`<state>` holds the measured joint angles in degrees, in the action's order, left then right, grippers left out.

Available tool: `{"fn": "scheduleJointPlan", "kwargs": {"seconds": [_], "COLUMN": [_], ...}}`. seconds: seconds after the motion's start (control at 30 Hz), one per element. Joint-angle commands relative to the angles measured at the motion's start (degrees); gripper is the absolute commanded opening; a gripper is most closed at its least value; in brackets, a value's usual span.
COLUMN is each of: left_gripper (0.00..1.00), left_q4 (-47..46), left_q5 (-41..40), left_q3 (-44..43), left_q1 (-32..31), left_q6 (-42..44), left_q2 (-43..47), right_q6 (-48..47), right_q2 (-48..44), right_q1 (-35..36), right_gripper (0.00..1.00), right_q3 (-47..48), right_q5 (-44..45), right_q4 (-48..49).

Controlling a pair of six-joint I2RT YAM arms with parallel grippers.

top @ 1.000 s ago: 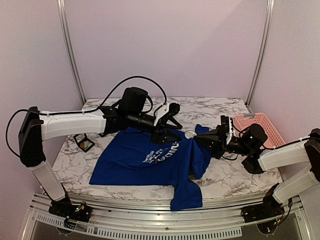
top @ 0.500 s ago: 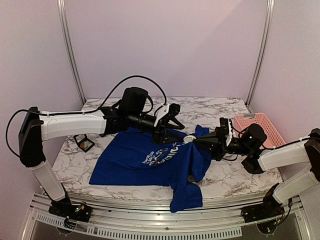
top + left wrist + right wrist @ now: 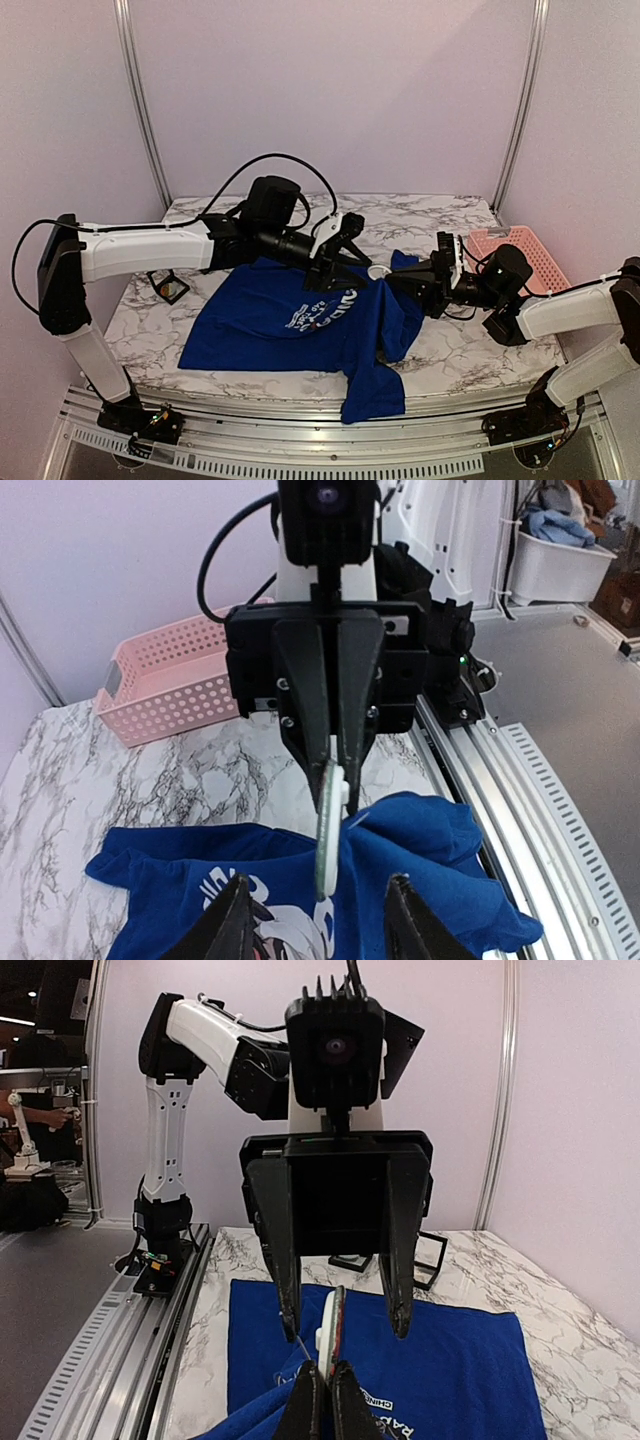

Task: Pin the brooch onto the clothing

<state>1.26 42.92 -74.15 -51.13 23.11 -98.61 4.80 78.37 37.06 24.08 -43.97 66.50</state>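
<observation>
Right claw [image 3: 396, 279], from above: pressed together at the shirt's [image 3: 290, 325] 2 o'clock edge, pale brooch [image 3: 378, 270] at its tips. Left claw [image 3: 350, 247] spread, facing it from 9 o'clock.

Left wrist: own fingers [image 3: 232, 925] wide apart. Brooch [image 3: 327, 830] edge-on between them, pinched from 12 o'clock by the opposite claw, blue fold touching it.

Right wrist: own fingertips [image 3: 305, 1400] clamp the brooch [image 3: 330, 1330] at 6 o'clock. Opposing fingers straddle it, contact unclear.
</observation>
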Motion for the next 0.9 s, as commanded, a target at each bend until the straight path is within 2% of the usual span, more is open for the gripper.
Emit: {"fn": "scheduleJointPlan", "kwargs": {"seconds": [0.0, 0.27, 0.37, 0.47, 0.6, 0.67, 0.77, 0.87], "left_gripper": [0.39, 0.16, 0.0, 0.0, 0.0, 0.0, 0.0, 0.0], "left_q4": [-2.55, -1.66, -2.11, -4.24, -7.45, -8.58, -9.51, -9.96], "left_q5": [-1.25, -1.34, -1.45, -2.85, -4.7, -5.55, -6.21, -5.81], "left_q3": [-1.54, -1.03, -0.13, 0.61, 0.87, 1.15, 1.44, 1.51], "left_q1": [-0.86, -1.75, -1.86, -1.86, -1.86, -1.93, -2.12, -2.29], "left_q6": [-2.33, -3.73, -4.77, -7.5, -11.39, -12.68, -13.21, -13.28], "left_q2": [-0.65, -0.77, -0.48, -0.11, 0.28, 0.35, 0.35, 0.25], "right_q6": [-0.82, -0.89, -1.06, -1.26, -2.03, -2.39, -3.52, -2.41], "right_q2": [-1.38, -1.26, -1.68, -2.15, -2.58, -2.52, -1.77, 0.01], "right_q1": [-0.23, -0.16, -0.19, -0.17, -0.02, 0.63, 2.05, 2.3], "right_gripper": [0.0, 0.0, 0.0, 0.01, 0.31, 0.38, 0.41, 0.37], "right_q3": [1.68, 1.99, 2.03, 1.75, 1.42, 1.3, 1.48, 1.99], "right_q5": [0.68, 0.63, 1.04, 2.7, 4.21, 5.45, 7.7, 9.03], "right_q4": [-0.92, -1.22, -1.97, -2.94, -5.0, -5.82, -4.88, -1.82]}}
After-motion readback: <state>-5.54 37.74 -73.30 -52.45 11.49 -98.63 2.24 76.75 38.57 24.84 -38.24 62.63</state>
